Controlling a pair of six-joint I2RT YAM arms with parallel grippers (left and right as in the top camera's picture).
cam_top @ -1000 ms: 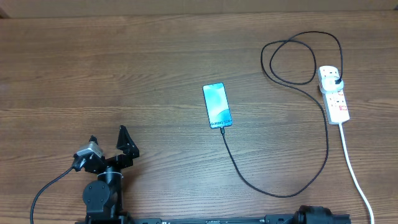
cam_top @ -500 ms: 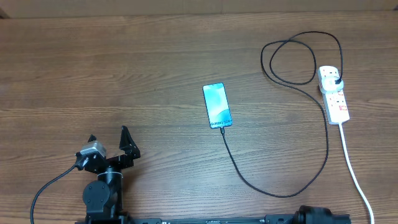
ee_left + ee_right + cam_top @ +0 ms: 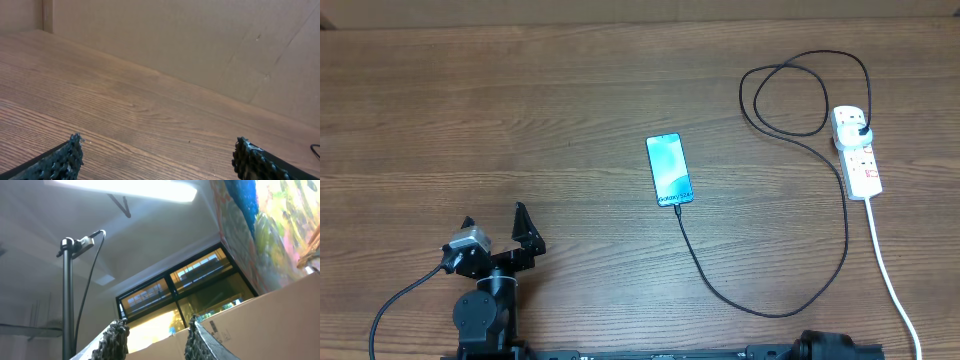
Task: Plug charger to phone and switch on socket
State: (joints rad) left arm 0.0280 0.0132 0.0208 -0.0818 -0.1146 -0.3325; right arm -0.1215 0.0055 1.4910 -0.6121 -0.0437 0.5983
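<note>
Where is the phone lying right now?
In the overhead view, the phone lies flat near the table's middle, left of the socket, with the charger meeting its near end.

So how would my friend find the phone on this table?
Start at the wooden table seen from above. Near its middle lies the phone, a slim rectangle. It alone has a glowing blue-teal screen, unlike the white socket at the far right, and the thin black charger reaches its near end.

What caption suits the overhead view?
Phone on wooden table, black charger looping to the white socket; left gripper open, holding nothing.
</note>
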